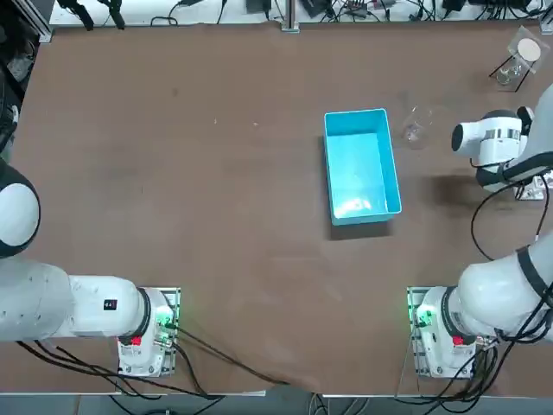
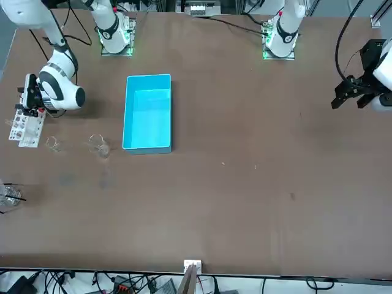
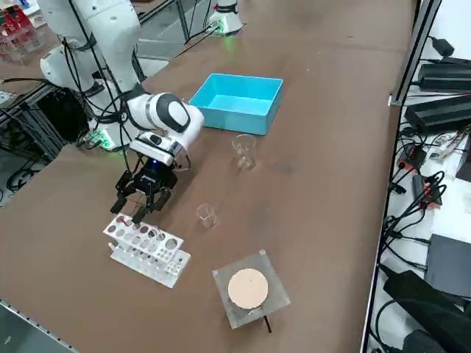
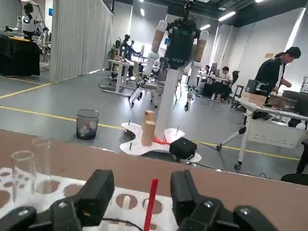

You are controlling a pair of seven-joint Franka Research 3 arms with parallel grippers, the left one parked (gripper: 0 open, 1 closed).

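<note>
Position of right gripper: at the robot's right edge of the table, pointing nearly sideways over the white test-tube rack. Hangs just above the rack's end nearest the arm's base; no contact visible from the side. Fingers released — spread wide apart, clamping nothing. Between them, in the wrist view: thin red rod, upright, clear of both pads, lower end out of sight. Behind the rod, the rack's white top plate with its round holes; at one end of it, two glass tubes standing upright.

Around the rack: small beaker just beside it on the table-centre side, upright, apart from the gripper. Farther in, larger beaker, upright, near a corner of the blue bin but not touching. Bin open-topped, mid-table, well apart from gripper and rack. Clear square plate carrying a round tan disc — near the rack, toward the table's far corner.
</note>
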